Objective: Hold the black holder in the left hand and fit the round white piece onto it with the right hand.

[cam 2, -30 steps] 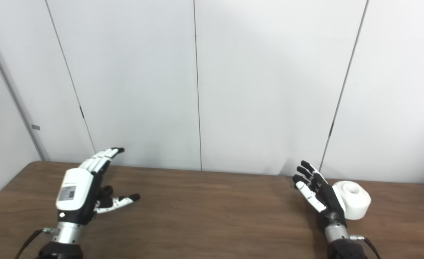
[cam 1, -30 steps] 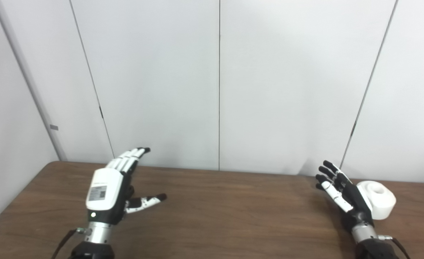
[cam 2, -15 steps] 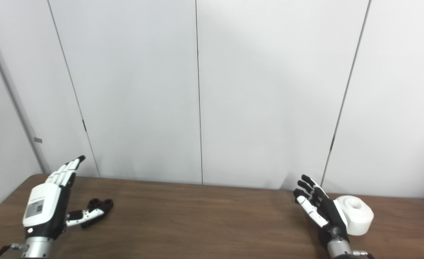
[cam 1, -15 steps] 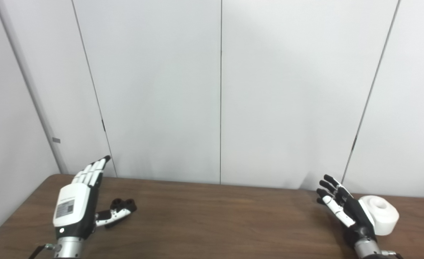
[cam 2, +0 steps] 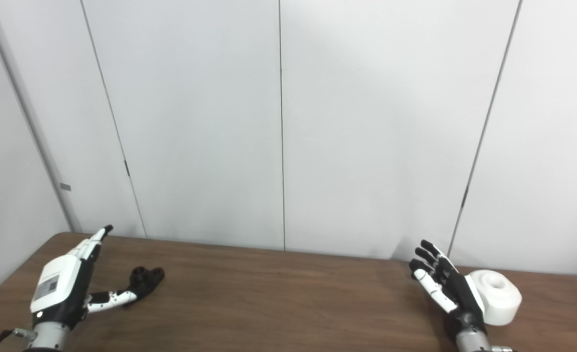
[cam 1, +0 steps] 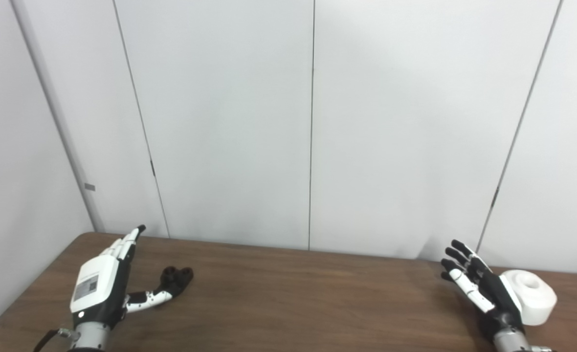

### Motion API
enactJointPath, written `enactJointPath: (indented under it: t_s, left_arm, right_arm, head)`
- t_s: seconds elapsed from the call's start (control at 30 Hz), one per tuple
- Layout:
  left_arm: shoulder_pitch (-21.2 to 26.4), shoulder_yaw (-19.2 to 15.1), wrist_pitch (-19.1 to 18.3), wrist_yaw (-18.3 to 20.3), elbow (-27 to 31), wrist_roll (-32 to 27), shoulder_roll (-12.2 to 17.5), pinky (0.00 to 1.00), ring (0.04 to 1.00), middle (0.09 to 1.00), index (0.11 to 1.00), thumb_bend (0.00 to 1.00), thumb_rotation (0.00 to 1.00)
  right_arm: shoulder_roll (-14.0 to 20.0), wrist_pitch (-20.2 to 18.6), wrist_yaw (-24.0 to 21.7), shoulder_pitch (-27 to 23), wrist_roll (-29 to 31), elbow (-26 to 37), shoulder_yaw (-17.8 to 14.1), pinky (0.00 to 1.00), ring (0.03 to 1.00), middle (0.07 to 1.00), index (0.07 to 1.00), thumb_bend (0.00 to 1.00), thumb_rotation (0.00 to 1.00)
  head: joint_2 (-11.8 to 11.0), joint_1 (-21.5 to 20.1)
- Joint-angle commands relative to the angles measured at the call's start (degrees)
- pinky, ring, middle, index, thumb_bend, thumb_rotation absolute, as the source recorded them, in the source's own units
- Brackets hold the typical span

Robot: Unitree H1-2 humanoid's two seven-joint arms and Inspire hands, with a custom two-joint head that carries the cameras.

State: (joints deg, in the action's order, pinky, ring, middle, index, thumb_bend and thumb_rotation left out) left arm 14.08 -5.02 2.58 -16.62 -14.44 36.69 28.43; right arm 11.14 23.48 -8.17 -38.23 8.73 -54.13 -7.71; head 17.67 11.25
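The small black holder point(cam 1: 175, 279) lies on the brown table point(cam 1: 288, 298) at the left, just past the thumb tip of my left hand point(cam 1: 100, 289). That hand is open, fingers stretched toward the back wall, holding nothing. At the right, the round white piece point(cam 1: 533, 297) with a hollow in its top stands on the table. My right hand point(cam 1: 479, 291) is open with fingers spread, back side toward the piece's left flank; whether it touches cannot be told. In the right eye view the holder point(cam 2: 145, 280) and the white piece point(cam 2: 498, 297) show the same way.
White wall panels point(cam 1: 313, 122) rise right behind the table's far edge. A grey wall closes the left side point(cam 1: 19, 195). Between the two hands runs the bare brown tabletop.
The camera has tilted and shifted, so the whole scene moved. My left hand has drawn back to the left, uncovering the black holder by its thumb. The right hand stays beside the white piece.
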Motion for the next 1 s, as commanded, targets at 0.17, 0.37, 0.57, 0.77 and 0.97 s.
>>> enactJointPath:
  t_s: [0.17, 0.37, 0.57, 0.77, 0.97]
  left_arm:
    - [1.8, 0.5, -3.4, 4.3, -0.6, -2.0, 2.4, 0.92, 0.939, 0.936, 0.945, 1.00, 0.41]
    - [1.8, 1.9, -8.7, 9.7, 1.5, -2.7, 2.0, 0.94, 0.952, 0.956, 0.912, 1.00, 0.48]
    - [2.1, 3.3, -11.6, 12.2, 3.1, -2.9, 1.6, 0.95, 0.960, 0.951, 0.881, 1.00, 0.46]
    - [2.5, 4.5, -11.4, 11.4, 2.4, -2.5, 1.6, 0.95, 0.952, 0.935, 0.861, 1.00, 0.50]
    - [2.8, 5.1, -10.7, 9.1, 2.1, -1.7, 1.1, 0.94, 0.925, 0.903, 0.817, 1.00, 0.46]
  right_arm:
    - [-0.2, 1.9, -0.9, 3.4, 0.8, -2.2, -0.5, 0.77, 0.835, 0.870, 0.893, 0.37, 0.47]
    - [0.0, 1.1, -1.2, 3.5, 1.3, -1.3, -0.9, 0.77, 0.837, 0.883, 0.895, 0.35, 0.43]
    - [0.2, 0.0, -1.2, 4.0, 1.7, 0.2, -1.2, 0.80, 0.857, 0.889, 0.902, 0.33, 0.40]
    - [0.2, -0.2, -1.8, 4.1, 2.6, 0.7, -1.6, 0.79, 0.854, 0.892, 0.898, 0.34, 0.41]
    - [0.3, -0.9, -2.7, 4.6, 3.6, 1.9, -1.9, 0.82, 0.877, 0.906, 0.903, 0.34, 0.41]
  head:
    - [0.5, 2.1]
    - [0.9, 3.8]
    - [1.2, 6.0]
    - [1.5, 7.0]
    - [1.8, 7.5]
